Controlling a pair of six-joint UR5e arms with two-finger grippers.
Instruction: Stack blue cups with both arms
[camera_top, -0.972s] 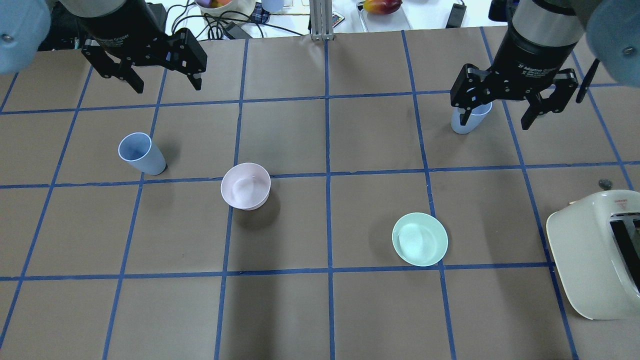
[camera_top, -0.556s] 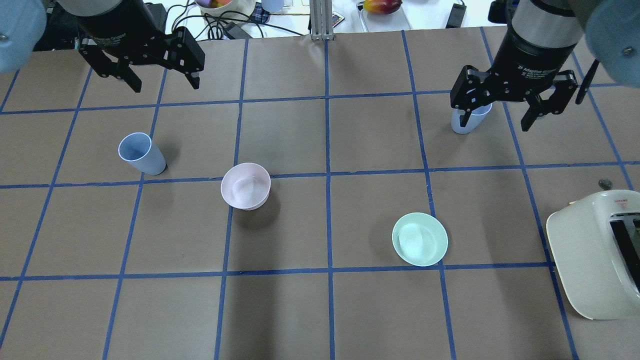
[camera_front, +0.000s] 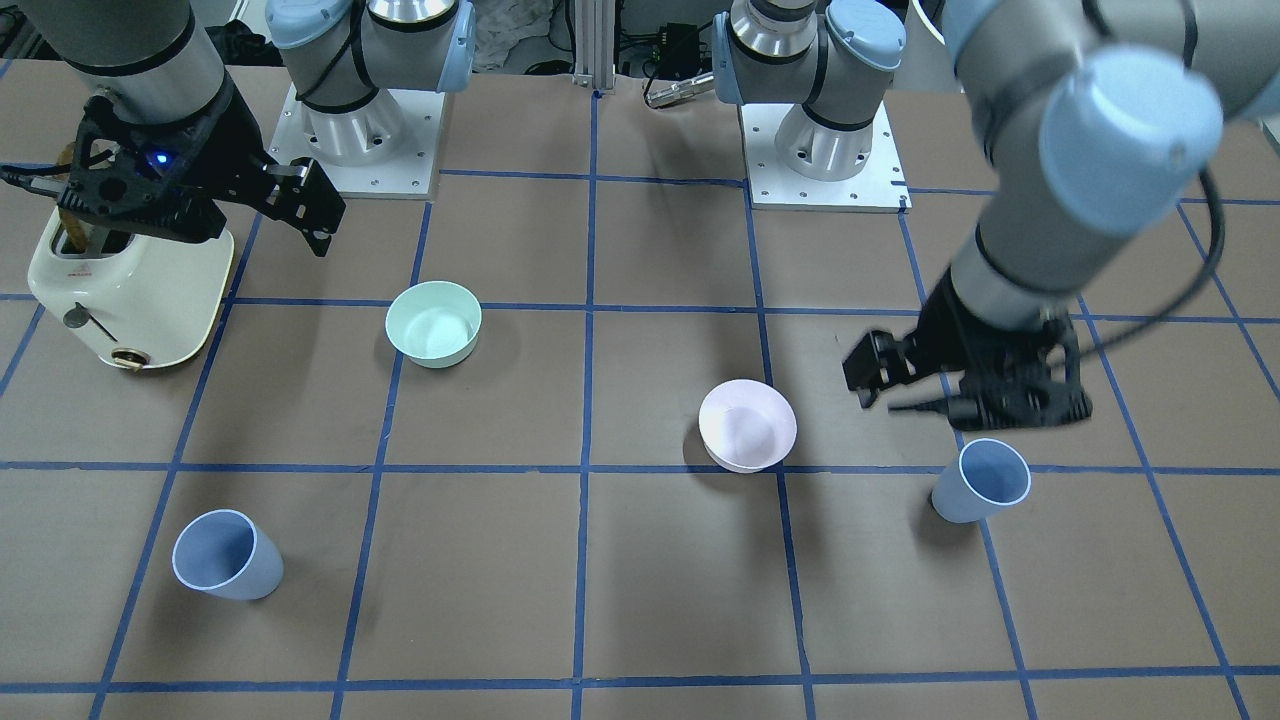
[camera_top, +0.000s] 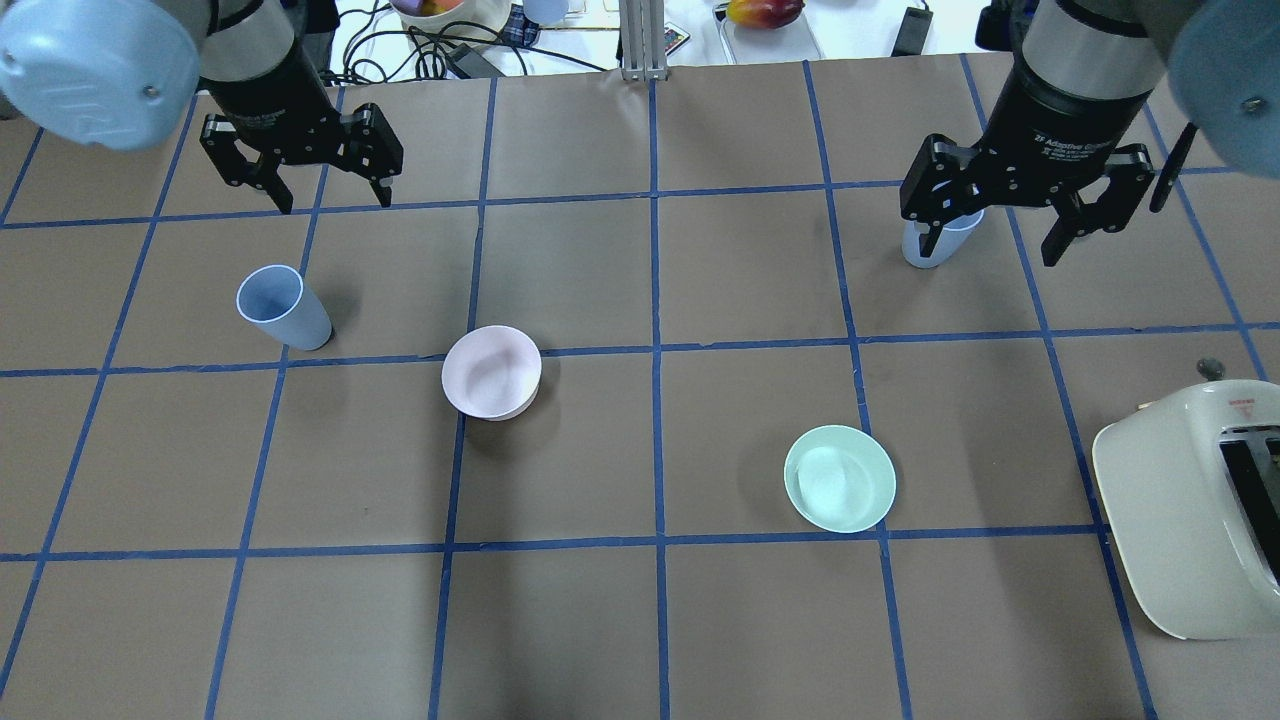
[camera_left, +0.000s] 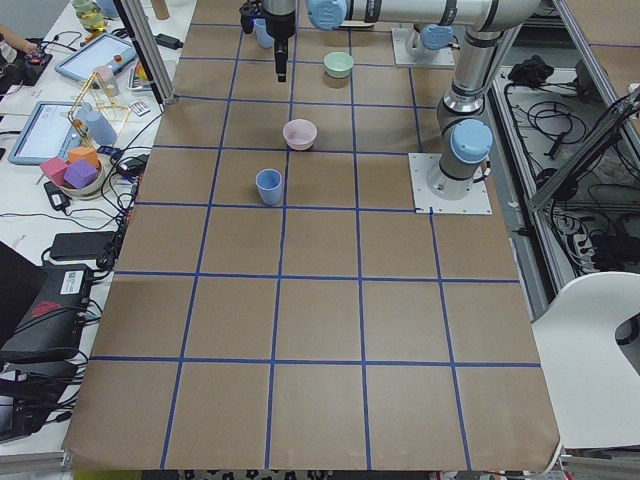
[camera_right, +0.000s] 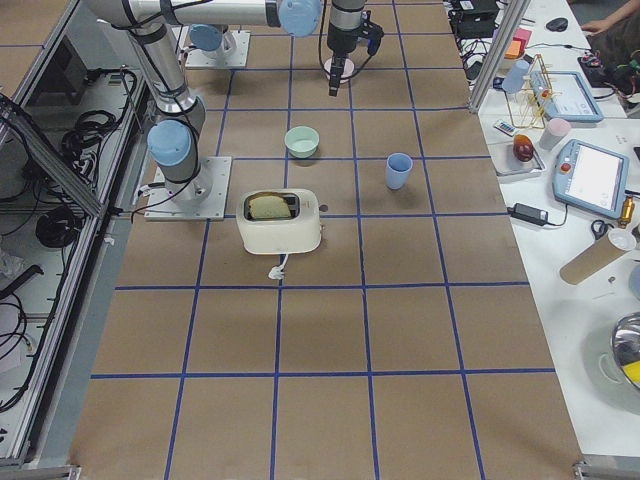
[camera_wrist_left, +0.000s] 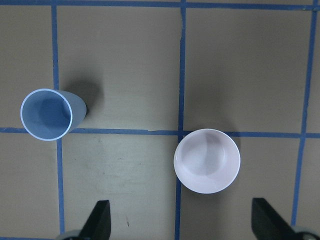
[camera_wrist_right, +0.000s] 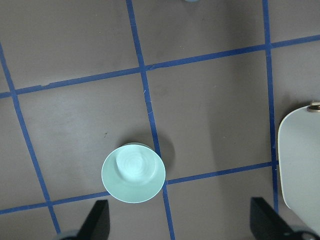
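Observation:
Two pale blue cups stand upright on the brown table. The left cup (camera_top: 283, 307) (camera_front: 982, 482) (camera_wrist_left: 47, 114) is near my left gripper (camera_top: 330, 198) (camera_front: 962, 395), which is open and empty, hovering just beyond it. The right cup (camera_top: 935, 243) (camera_front: 225, 555) is partly hidden in the overhead view by my right gripper (camera_top: 988, 250) (camera_front: 190, 212), which is open and empty, hovering high above the table. In the front-facing view that gripper is well apart from the cup.
A pale pink bowl (camera_top: 491, 372) (camera_wrist_left: 206, 160) and a mint-green bowl (camera_top: 839, 478) (camera_wrist_right: 133, 172) sit between the cups. A cream toaster (camera_top: 1180, 510) (camera_front: 130, 290) stands at the right near edge. Cables and clutter (camera_top: 440, 40) lie beyond the far edge.
My left gripper has dropped lower and come slightly nearer to the left cup, still open. My right gripper has barely moved. The cups and bowls have not moved.

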